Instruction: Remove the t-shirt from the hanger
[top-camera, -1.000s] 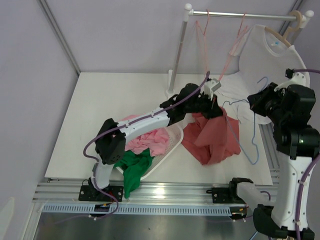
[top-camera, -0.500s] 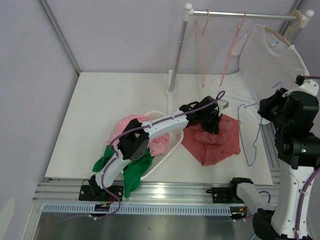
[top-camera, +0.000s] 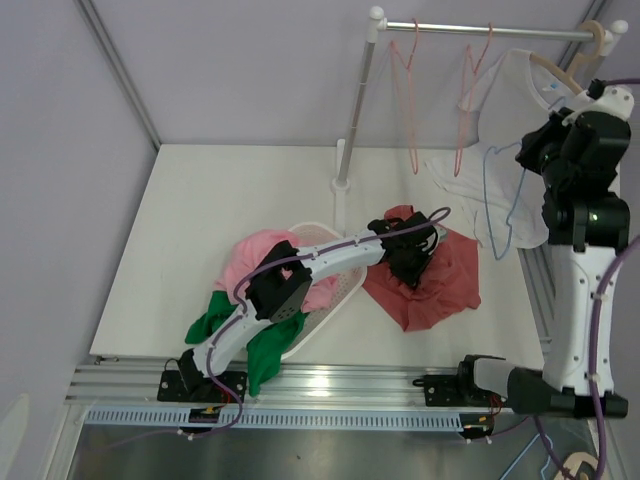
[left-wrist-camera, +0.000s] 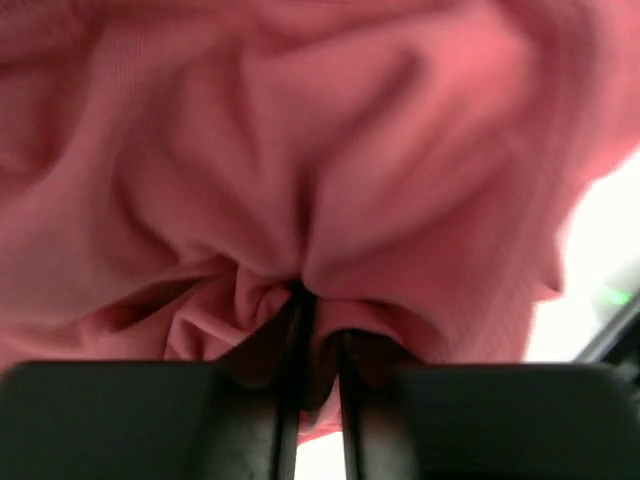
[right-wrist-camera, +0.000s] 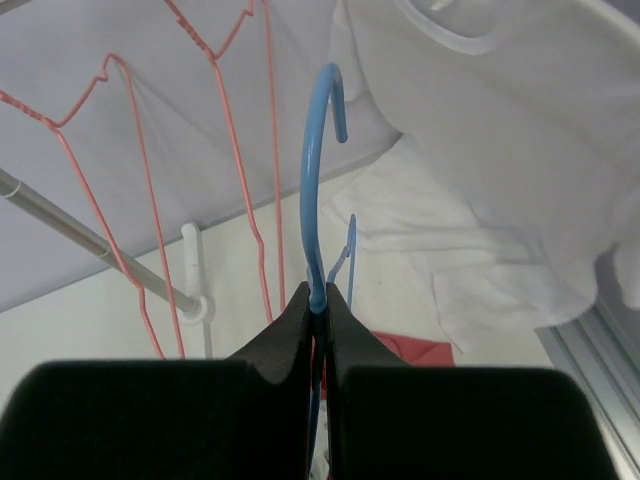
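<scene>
1 crumpled red t-shirt (top-camera: 440, 285) is pinched in the left fingers (left-wrist-camera: 292, 340) — right fingers (right-wrist-camera: 305, 318) clamp 1 blue wire hanger (right-wrist-camera: 316, 150) near 2 pink hangers (right-wrist-camera: 268, 120).

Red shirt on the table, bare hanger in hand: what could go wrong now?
The left gripper pinches a fold of the red t-shirt; pulling away before releasing fully could drag it along. The right gripper holds the blue hanger close to the white t-shirt and pink hangers; its hook might snag either.
</scene>
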